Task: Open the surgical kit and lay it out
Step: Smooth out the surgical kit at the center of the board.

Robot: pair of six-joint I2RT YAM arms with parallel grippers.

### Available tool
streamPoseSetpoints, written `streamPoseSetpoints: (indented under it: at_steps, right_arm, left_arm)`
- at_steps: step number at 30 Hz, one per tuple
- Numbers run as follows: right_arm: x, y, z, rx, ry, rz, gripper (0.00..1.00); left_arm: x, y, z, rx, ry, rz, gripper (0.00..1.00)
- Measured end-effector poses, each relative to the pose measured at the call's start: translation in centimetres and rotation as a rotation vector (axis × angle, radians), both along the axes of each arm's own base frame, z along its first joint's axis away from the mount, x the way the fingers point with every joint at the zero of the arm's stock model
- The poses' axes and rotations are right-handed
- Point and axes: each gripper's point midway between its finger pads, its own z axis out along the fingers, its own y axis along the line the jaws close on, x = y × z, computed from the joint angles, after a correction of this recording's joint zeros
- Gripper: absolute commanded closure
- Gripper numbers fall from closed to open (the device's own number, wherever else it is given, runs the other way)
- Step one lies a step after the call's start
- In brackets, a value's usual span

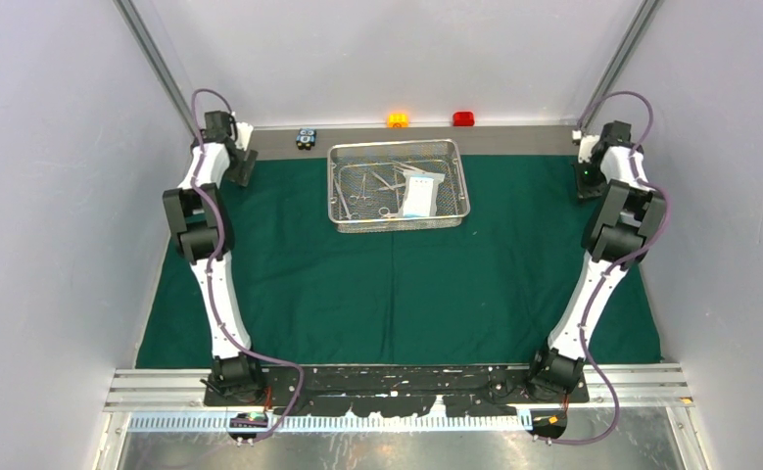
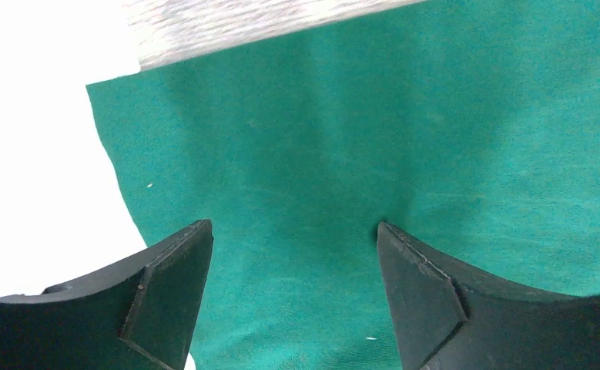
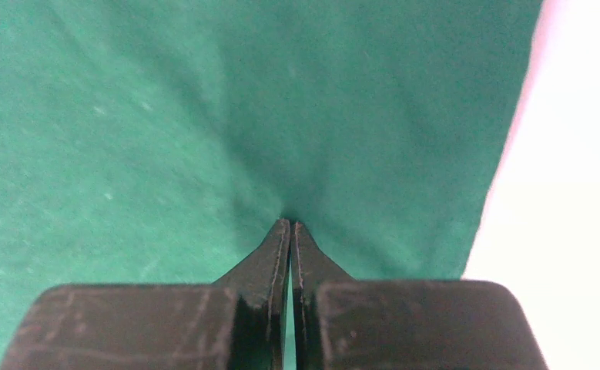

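Several tray instruments indistinct; right hand shut over cloth wrap, left hand spread.

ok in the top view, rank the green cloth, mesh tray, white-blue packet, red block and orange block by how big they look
1. green cloth
2. mesh tray
3. white-blue packet
4. red block and orange block: they look about alike, both tiny at the far edge, so not ranked
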Motion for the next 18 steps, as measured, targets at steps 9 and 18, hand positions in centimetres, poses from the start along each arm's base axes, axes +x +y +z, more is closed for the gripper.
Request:
streamPoseSetpoints:
  at_steps: [9, 18]
  right_arm:
    - [-5.2, 2.6, 6.9, 0.115, -0.095, 0.034, 0.87]
    - [-15.3, 12.1, 11.7, 0.153, -0.173, 0.344, 0.83]
  left_arm:
    - [-4.5, 1.4, 1.5, -0.079, 0.027, 0.030, 0.15]
    - [-15.9, -6.4, 8.9, -0.248, -0.046, -0.198, 0.15]
